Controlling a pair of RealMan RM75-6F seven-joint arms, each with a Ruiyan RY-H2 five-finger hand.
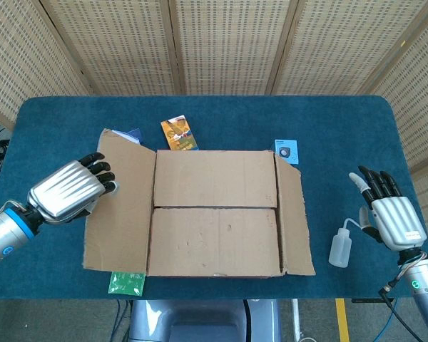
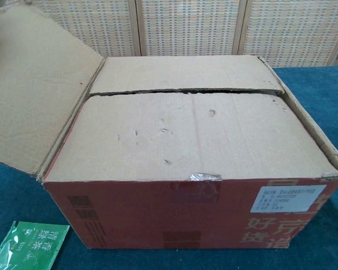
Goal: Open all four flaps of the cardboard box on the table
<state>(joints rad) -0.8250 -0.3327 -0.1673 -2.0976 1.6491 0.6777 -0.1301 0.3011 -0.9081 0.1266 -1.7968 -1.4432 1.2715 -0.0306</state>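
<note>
Nearest, at the table's front edge: one green sachet [image 2: 28, 247], partly tucked under the opened left flap [image 1: 120, 203]. Behind it, one cardboard box [image 1: 217, 214] mid-table, resting on the blue cloth.

Step in hand, by judgement: second of four flaps folded out flat to the left; two left to open, namely the two inner flaps [image 2: 191, 126] shut and meeting along a seam.

Left hand [image 1: 70, 189] pressing on the opened flap's outer edge, fingers curled, clasping it. Right hand [image 1: 389, 214] spread and empty, just beyond one squeeze bottle [image 1: 341, 246]. Next move likely calls for that hand to hook an inner flap's edge.

Farther back: one orange packet [image 1: 179, 133] and one small blue card [image 1: 286, 151].
</note>
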